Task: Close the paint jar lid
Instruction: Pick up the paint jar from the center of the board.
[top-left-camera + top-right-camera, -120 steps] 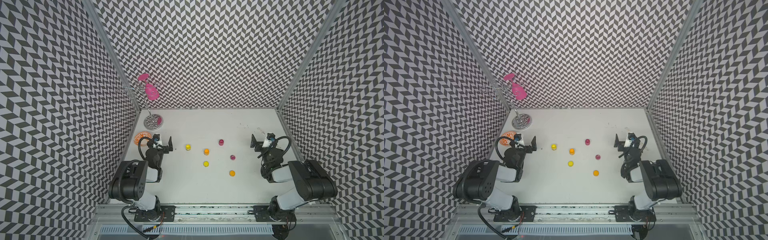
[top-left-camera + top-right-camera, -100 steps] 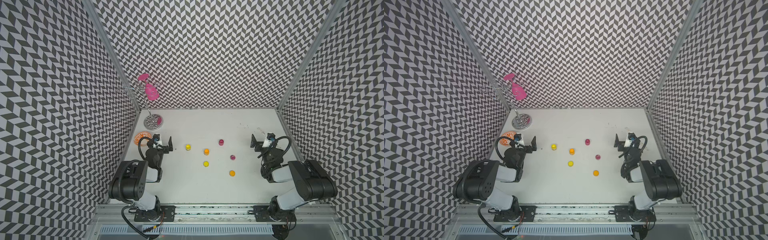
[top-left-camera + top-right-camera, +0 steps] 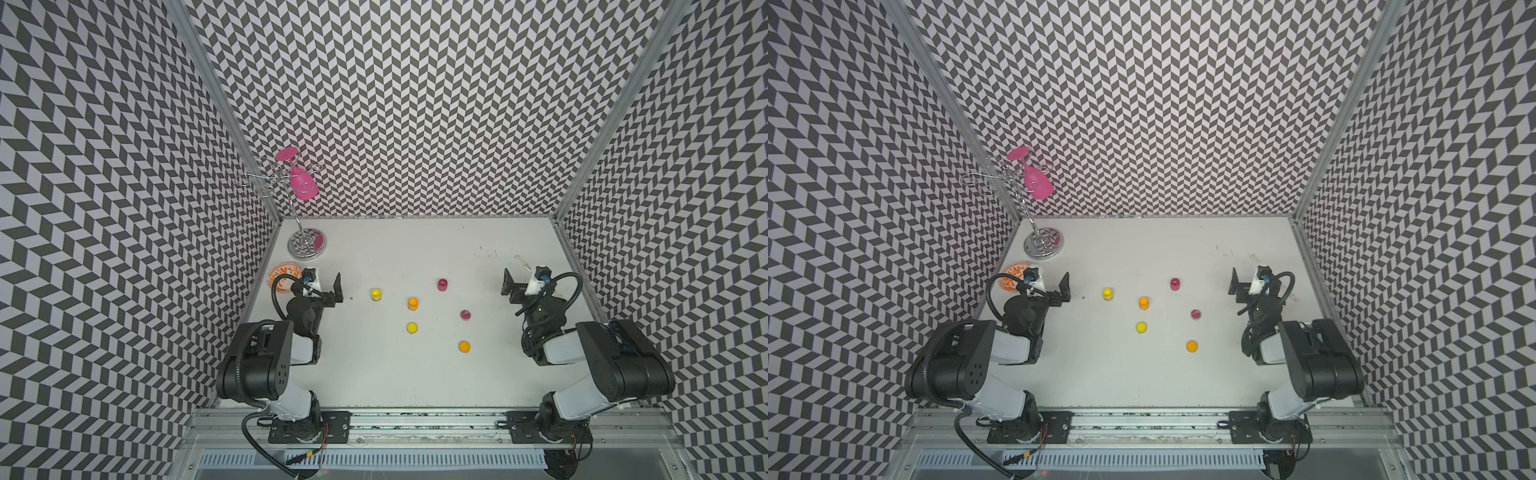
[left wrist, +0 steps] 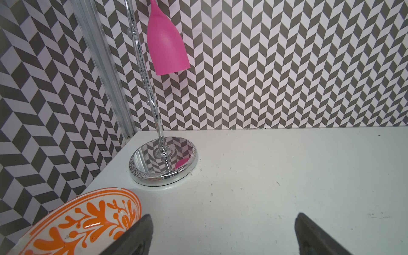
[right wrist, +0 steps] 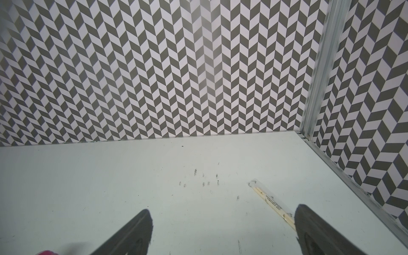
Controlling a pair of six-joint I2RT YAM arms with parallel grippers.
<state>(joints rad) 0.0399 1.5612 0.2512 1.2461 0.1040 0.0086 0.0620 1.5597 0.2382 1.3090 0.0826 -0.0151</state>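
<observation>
Fingers [image 4: 141,231] of the left gripper [image 4: 223,220] are spread wide, only bare table [image 4: 265,176] between them. Same on the right gripper [image 5: 224,212]: fingers [image 5: 136,229] apart, gripping nothing. Both grippers sit low and aim at the back wall, so neither points at the work.

Outboard of the left fingers is an orange-patterned bowl [image 4: 88,212]. Beyond it stands a chrome stand [image 4: 163,163] with a pink glass [image 4: 165,44] hung upside down. Wrapped sticks [image 5: 271,202] lie on the table and run behind the right gripper's outboard finger.

The paint pieces are inboard of both grippers, mid-table between the arms: six small round ones in three colour pairs.
- **Far row:** yellow jar [image 3: 376,294], orange jar [image 3: 412,303] and magenta jar [image 3: 442,284] look taller, so I read them as jars.
- **Near row:** yellow lid [image 3: 412,328], magenta lid [image 3: 465,314] and orange lid [image 3: 464,346] look flatter, so probably lids. They are too small to be sure.

Every lid sits apart from its jar, so nothing is closed yet.

Key relation: all of it lies sideways from the fingers, toward centre, so either wrist has to swing inboard first. The left arm is nearer the yellow jar, which is near its inner finger. The right arm is nearer the magenta pair. The pieces are round, so there's no long axis to line up on and a top-down pinch looks right
</observation>
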